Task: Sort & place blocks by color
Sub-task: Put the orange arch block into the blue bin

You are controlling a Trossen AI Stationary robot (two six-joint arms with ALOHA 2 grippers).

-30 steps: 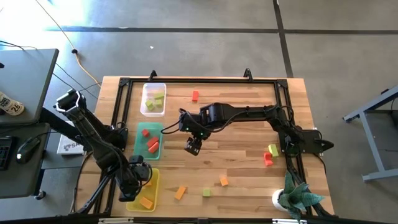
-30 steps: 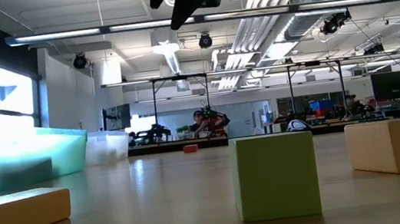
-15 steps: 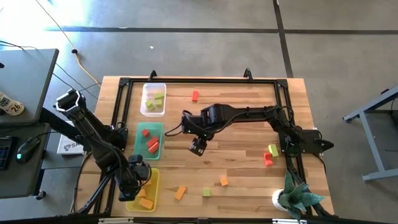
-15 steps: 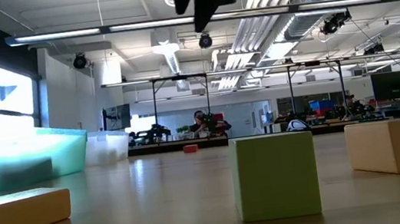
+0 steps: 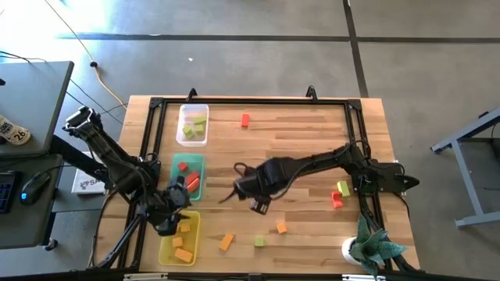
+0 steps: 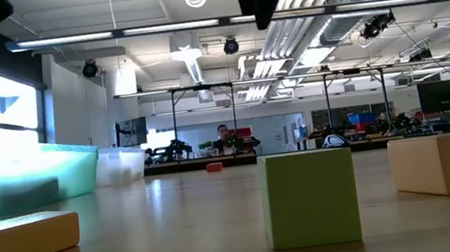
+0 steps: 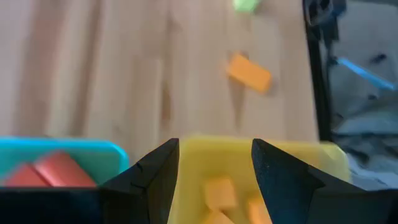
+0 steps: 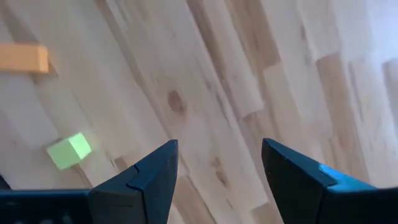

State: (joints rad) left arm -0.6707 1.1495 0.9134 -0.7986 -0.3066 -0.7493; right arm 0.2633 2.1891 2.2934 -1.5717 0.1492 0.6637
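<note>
Right arm nearest the loose blocks.
Open, empty right gripper [image 5: 260, 204] hovers just far-left of the yellow-green cube [image 5: 259, 242] and orange cube [image 5: 281, 227]; left gripper [image 5: 170, 222], open, over the yellow tray [image 5: 163, 248].

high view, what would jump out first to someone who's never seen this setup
Probably the three trays in a line down the table's left side: a clear tray of yellow-green blocks, a green tray of red blocks, and a yellow tray of orange blocks. Next, the open right gripper reaching over mid-table, while the open left gripper hovers over the yellow tray. Loose blocks dot the table's right and near sides.
</note>
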